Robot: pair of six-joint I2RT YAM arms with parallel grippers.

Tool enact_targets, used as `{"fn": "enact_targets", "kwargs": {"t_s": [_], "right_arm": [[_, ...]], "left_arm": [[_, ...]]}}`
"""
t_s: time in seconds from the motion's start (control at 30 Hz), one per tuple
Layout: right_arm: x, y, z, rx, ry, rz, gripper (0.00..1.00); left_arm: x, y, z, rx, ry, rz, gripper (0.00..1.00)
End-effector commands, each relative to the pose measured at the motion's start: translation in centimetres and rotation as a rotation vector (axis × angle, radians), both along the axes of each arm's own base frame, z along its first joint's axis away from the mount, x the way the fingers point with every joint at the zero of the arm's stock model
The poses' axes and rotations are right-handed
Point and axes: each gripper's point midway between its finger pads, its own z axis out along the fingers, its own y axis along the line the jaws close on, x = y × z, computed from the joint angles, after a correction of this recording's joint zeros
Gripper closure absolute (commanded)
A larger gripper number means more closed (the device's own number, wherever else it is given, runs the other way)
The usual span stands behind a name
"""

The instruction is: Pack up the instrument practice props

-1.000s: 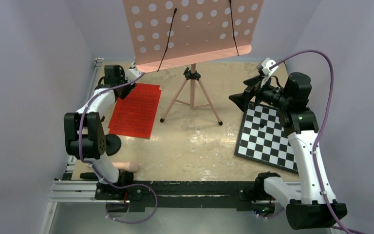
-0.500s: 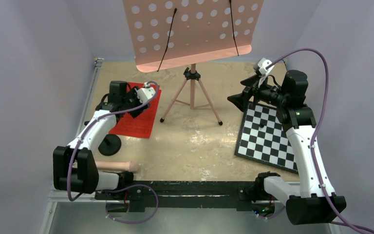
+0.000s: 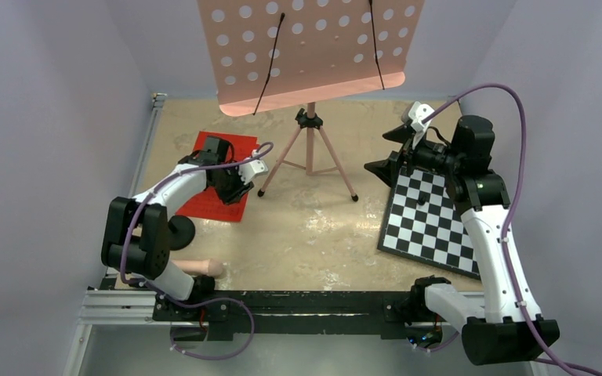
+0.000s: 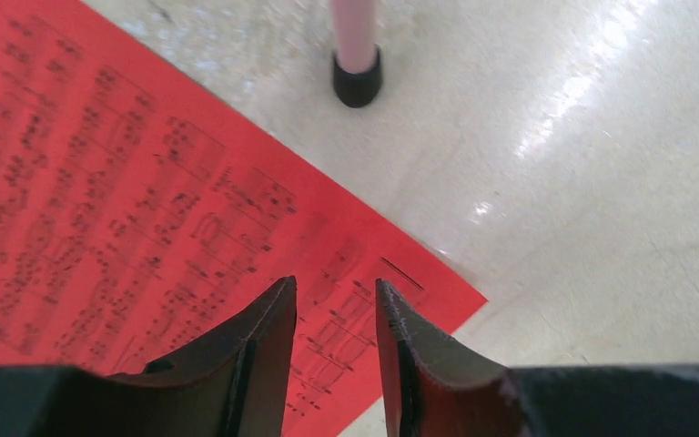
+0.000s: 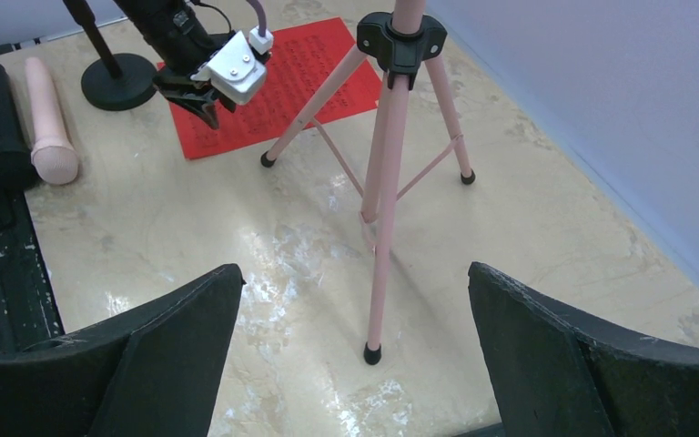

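Red pages lie flat at the left of the counter, just beyond the black base and the pink rod that lies at the near edge. None of these has shifted over the last second. What has changed is the left gripper: from the far-left corner under the stand's desk it has swung across the sheet. It now sits low over the pages' right edge, close to the near corner, its fingers parted by a narrow gap with only the paper showing between them. That looks like lining up to pinch the corner, so packing has not yet begun. The stand is upright in the middle, one tripod foot just beside the pages. The right gripper has barely drifted and hangs spread wide and empty, facing the tripod above the far corner of the checkerboard. The pages carry printed staves and notes, blurred; no words, brand or label can be read.
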Motion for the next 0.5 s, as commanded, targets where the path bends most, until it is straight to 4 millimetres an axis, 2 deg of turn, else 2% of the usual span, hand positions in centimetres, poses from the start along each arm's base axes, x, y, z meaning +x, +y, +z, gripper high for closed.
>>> {"fn": "enact_targets", "kwargs": {"t_s": [0.0, 0.13, 0.27, 0.37, 0.47], "right_arm": [[-1.0, 0.4, 1.6, -0.003, -0.058, 0.038, 0.01], [-0.8, 0.5, 1.8, 0.001, -0.057, 0.042, 0.01], [-0.8, 0.4, 1.9, 0.003, -0.053, 0.036, 0.01], [-1.0, 0.4, 1.8, 0.002, -0.048, 0.035, 0.01], [-1.1, 0.4, 1.7, 0.002, -0.046, 0.037, 0.01]], "left_arm": [[-1.8, -1.8, 0.7, -0.077, 0.055, -0.083, 0.57], [-2.9, -3.9, 0.6, -0.107, 0.046, -0.144, 0.56], [-6.0, -6.3, 0.4, -0.189, 0.188, -0.251, 0.59], [-7.3, -6.5, -0.3, -0.184, 0.320, -0.240, 0.71], [-6.9, -5.5, -1.4, -0.119, 0.333, -0.186, 0.79]]}}
